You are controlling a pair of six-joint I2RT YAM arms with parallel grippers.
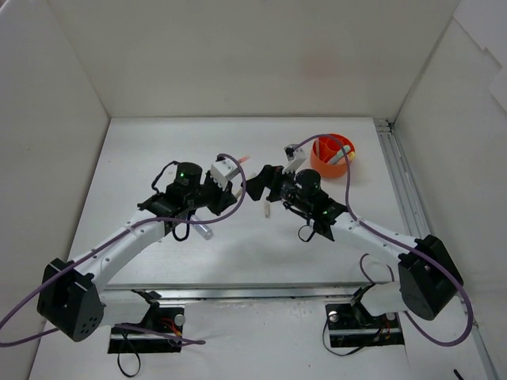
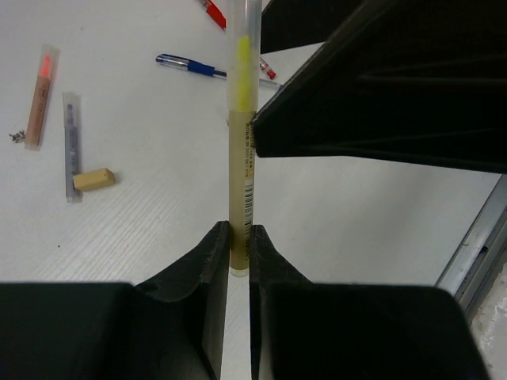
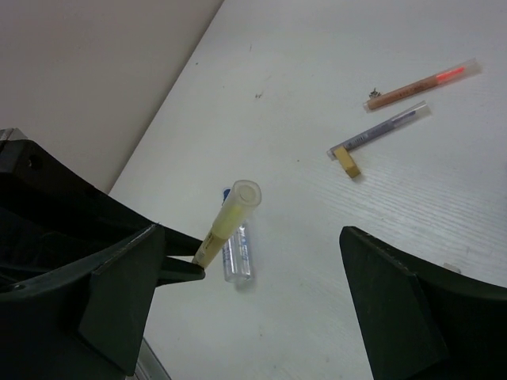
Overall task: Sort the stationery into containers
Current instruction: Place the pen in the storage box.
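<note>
The left gripper (image 2: 239,237) pinches the bottom end of a yellow highlighter (image 2: 241,150) with a beige barrel and clear cap; its barcode and small print are too fine to read. The right gripper (image 3: 249,237) stands spread beside the highlighter. Beyond the highlighter lie 1 beige stub (image 2: 94,179) and 1 blue pen (image 2: 190,66). The orange pot (image 1: 333,157) sits farther off.

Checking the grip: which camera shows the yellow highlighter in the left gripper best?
Left wrist: the yellow highlighter runs lengthwise, its base pinched by the left gripper. Right wrist shows it foreshortened; in top external it is too small to tell.
</note>
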